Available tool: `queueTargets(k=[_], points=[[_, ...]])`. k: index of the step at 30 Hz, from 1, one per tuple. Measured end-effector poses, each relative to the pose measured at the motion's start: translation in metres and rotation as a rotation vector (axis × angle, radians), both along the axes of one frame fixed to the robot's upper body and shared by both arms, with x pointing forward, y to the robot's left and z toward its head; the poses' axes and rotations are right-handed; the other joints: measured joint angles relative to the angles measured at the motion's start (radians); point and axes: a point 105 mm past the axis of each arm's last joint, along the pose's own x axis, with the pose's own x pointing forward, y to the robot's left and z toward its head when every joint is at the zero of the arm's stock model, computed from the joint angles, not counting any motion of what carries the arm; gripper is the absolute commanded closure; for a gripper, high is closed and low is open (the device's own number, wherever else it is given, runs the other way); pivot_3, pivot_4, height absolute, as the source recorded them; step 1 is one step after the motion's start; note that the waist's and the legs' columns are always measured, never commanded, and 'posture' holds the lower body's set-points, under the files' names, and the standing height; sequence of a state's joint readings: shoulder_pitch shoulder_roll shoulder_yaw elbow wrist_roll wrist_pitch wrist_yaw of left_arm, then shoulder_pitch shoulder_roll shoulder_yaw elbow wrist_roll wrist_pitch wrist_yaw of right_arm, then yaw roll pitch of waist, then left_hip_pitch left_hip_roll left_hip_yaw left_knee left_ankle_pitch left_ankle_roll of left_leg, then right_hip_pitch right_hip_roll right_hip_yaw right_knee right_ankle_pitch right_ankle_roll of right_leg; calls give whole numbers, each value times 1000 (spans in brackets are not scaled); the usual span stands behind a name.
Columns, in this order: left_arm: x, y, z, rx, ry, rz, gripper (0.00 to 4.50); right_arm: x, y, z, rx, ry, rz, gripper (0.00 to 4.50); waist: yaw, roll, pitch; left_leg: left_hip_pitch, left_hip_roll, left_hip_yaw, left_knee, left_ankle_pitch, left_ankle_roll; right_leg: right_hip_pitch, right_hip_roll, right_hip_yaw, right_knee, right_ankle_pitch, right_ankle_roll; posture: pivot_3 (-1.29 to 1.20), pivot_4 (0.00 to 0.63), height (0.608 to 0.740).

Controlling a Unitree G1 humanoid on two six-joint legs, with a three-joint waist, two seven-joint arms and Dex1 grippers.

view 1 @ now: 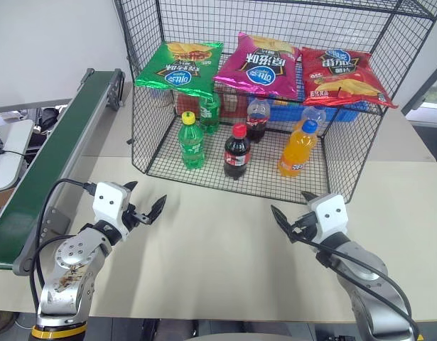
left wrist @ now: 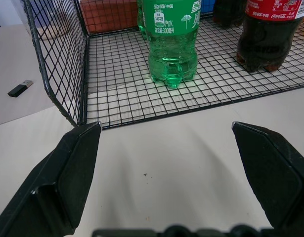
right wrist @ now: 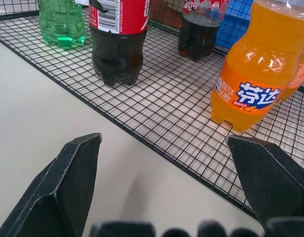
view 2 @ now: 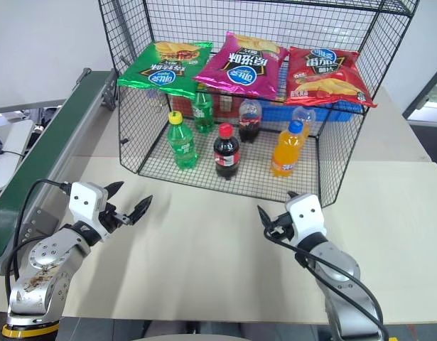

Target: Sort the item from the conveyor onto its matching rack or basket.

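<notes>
The green chips bag lies flat at the left end of the upper shelf of the black wire rack. The dark-green conveyor runs along the left side, its visible belt bare. My left gripper hovers open over the beige table in front of the rack's left corner, nothing between its fingers. My right gripper hovers open before the rack's right front edge, also holding nothing. In the wrist views, the left gripper faces a green bottle and the right gripper faces cola and orange bottles.
A magenta bag and a red bag share the upper shelf. On the rack floor stand a green bottle, a cola bottle, an orange bottle and a blue crate. A small black stick lies beside the rack.
</notes>
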State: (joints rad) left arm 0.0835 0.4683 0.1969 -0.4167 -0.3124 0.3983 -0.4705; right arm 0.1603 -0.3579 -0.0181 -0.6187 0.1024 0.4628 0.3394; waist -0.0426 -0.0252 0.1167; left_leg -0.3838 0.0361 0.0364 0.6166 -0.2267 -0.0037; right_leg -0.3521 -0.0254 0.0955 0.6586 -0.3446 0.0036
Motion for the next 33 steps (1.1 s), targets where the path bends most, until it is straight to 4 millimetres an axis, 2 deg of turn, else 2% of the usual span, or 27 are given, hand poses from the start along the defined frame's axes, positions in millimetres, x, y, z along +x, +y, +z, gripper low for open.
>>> queueTargets(k=[9,33], points=[[4,-3,0,16,-17,-9,0,1,3,10,-7,-20,8,33,1,0,0,0,0,0,0,0,0,0,0,0,0,0,0,0,150,740],[4,-8,7,-64,-36,-50,0,1,0,7,-3,-1,-18,33,0,0,0,0,0,0,0,0,0,0,0,0,0,0,0,0,150,740]])
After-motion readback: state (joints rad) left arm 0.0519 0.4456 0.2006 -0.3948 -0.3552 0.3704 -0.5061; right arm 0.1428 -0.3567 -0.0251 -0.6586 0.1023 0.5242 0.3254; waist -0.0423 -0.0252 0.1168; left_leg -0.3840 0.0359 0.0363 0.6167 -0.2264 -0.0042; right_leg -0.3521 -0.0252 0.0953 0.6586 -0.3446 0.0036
